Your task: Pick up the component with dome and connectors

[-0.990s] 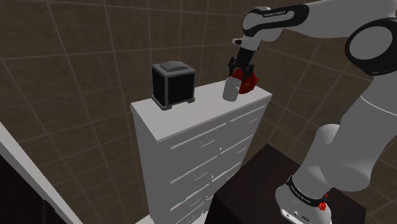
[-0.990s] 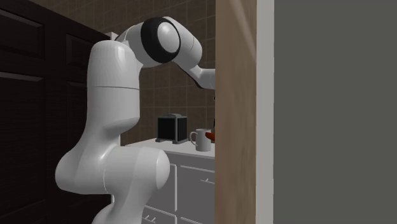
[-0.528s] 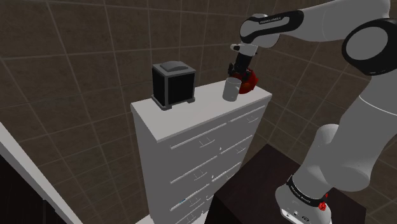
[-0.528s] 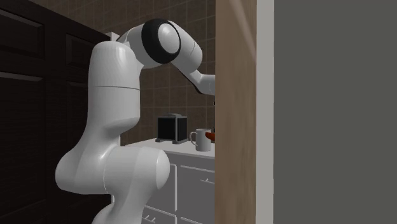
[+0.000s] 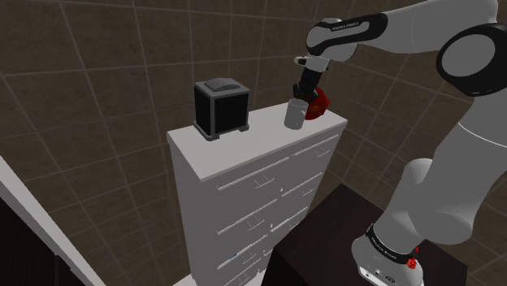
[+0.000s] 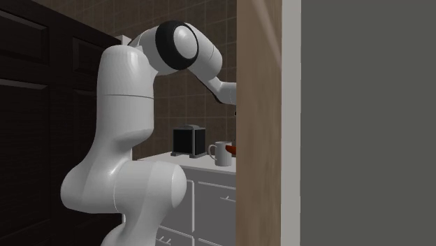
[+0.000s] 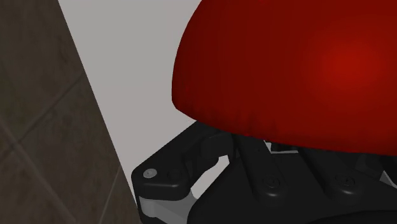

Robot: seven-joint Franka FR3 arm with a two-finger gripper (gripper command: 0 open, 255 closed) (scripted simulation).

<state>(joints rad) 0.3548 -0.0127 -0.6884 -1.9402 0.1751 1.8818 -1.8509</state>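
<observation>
The component has a red dome [image 5: 320, 102] with connectors [image 7: 254, 184]. It sits at the far corner of the white dresser top [image 5: 260, 140], just behind a grey mug [image 5: 294, 114]. My gripper [image 5: 308, 91] comes down onto the dome from above, its fingers closed against the component. In the wrist view the red dome [image 7: 299, 70] looms very close over my black gripper fingers. In the second exterior view a sliver of the red component [image 6: 234, 149] peeks out beside the mug [image 6: 221, 153].
A black box-shaped appliance [image 5: 220, 108] stands on the dresser's other end. The dresser has several drawers [image 5: 260, 207] and backs onto a brown tiled wall [image 5: 122, 57]. A wooden panel [image 6: 258, 126] hides my hand in the second exterior view. The dark stand [image 5: 321, 244] is at lower right.
The gripper has dropped slightly onto the red-domed component and its fingers have gone from open to shut. The component, mug and box have not moved.
</observation>
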